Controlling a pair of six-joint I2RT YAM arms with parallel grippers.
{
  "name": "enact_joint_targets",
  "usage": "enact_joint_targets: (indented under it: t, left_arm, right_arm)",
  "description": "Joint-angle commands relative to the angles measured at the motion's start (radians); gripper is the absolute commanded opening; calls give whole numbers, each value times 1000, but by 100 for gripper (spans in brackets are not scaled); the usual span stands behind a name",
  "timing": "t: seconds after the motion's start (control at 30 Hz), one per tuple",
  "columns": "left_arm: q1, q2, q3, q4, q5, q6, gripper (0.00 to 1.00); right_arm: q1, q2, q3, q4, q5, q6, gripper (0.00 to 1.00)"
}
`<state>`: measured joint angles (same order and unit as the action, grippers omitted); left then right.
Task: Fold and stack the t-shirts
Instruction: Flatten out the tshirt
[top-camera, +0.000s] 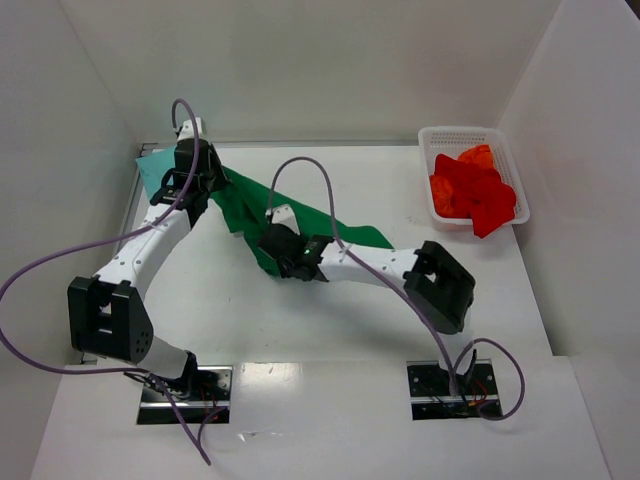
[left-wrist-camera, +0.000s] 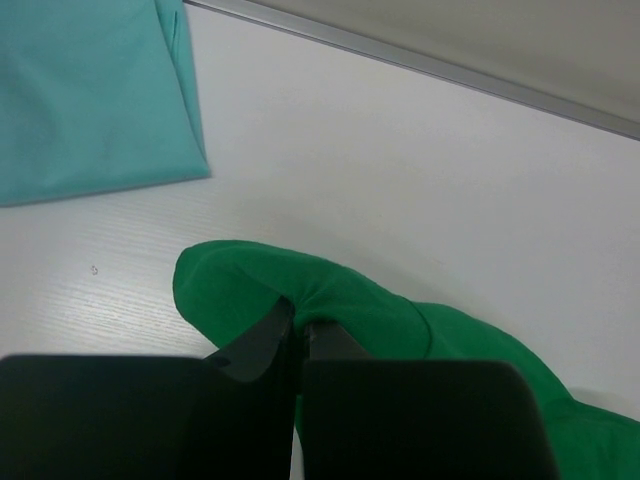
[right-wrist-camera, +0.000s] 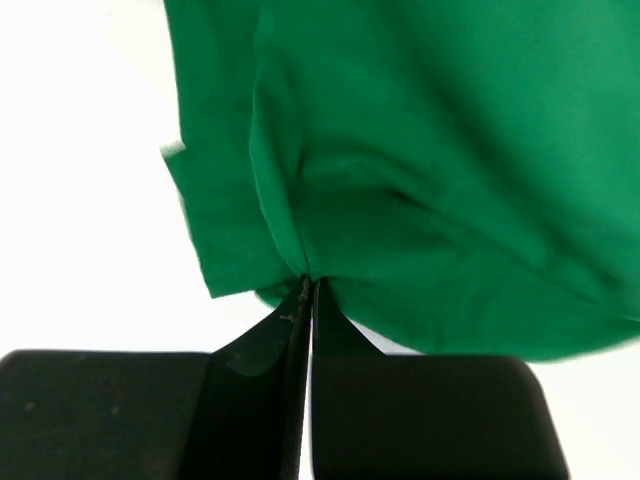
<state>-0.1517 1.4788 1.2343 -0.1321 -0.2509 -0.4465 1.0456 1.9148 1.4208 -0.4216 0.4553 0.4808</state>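
Note:
A dark green t-shirt lies stretched in a band across the middle of the table. My left gripper is shut on its far-left end; in the left wrist view the cloth bunches round the closed gripper. My right gripper is shut on the shirt's near edge, and in the right wrist view the green fabric gathers into a pinch at the gripper. A pale teal t-shirt lies flat at the far left, also seen as teal cloth. Bright red t-shirts fill the basket.
A white mesh basket stands at the far right near the side wall. White walls enclose the table on the left, back and right. The right arm's elbow juts over the table's right half.

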Motion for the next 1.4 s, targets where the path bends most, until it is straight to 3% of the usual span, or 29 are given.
enact_joint_targets:
  t: [0.0, 0.23, 0.4, 0.83, 1.1, 1.37]
  left_arm:
    - [20, 2, 34, 7, 16, 15, 0]
    - [31, -26, 77, -23, 45, 33, 0]
    - [31, -55, 149, -77, 55, 57, 0]
    - [31, -180, 464, -170, 18, 165, 0]
    - [36, -314, 469, -190, -27, 207, 0]
    - [40, -564, 397, -218, 21, 239, 0]
  right_arm:
    - [-34, -188, 74, -5, 123, -8, 0]
    - [-154, -355, 107, -14, 180, -79, 0]
    - [-346, -460, 89, 37, 152, -112, 0]
    - [-700, -585, 239, 87, 57, -222, 0]
    - [-719, -708, 202, 101, 27, -231, 0]
    - [-719, -979, 57, 65, -80, -212, 0]
